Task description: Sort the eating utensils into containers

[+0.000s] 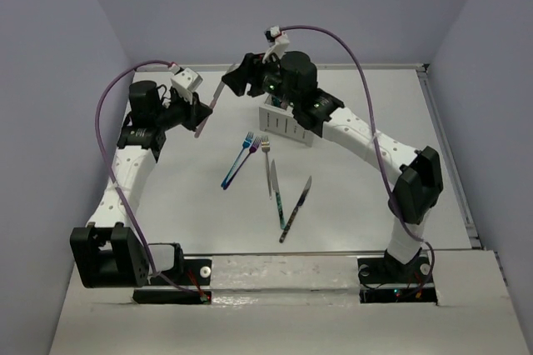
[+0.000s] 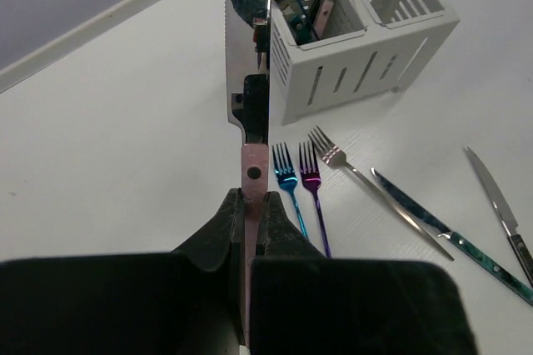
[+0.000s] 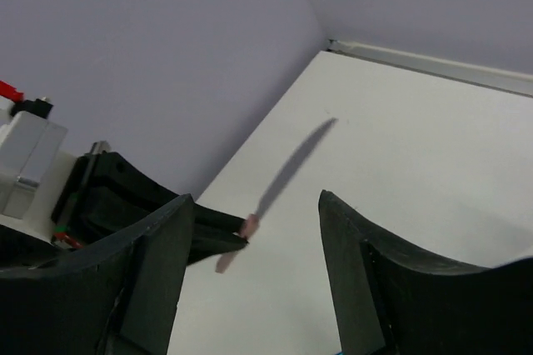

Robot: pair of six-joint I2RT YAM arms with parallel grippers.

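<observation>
the pink-handled knife (image 2: 248, 80) is sitting between the pads of the left tool (image 2: 251, 205), which is pressing together on its handle; the blade is pointing away from the wrist camera towards the caddy (image 2: 366, 72). in the top view this knife (image 1: 215, 98) is slanting up off the worktop (image 1: 183, 205), to the left of the caddy (image 1: 283, 126) and apart from it. in the left wrist view, the caddy's compartment nearer the held blade is holding a few utensils standing on end, among them one with a pinkish handle (image 2: 327, 5).

in front of the caddy, five pieces are lying flat on the worktop. a blue fork (image 2: 287, 180) and a purple fork (image 2: 312, 184) are lying side by side, tines towards the caddy. just to their right a silver fork (image 2: 350, 167) is lying at an angle, then a teal-handled knife (image 2: 441, 234), and a second knife (image 2: 500, 205) is lying farthest right.

the right tool (image 3: 256, 230) is hanging above the far side of the caddy with its fingers (image 3: 158, 263) standing spread wide, gripping nothing; its camera is looking across at the held knife and the left tool.
</observation>
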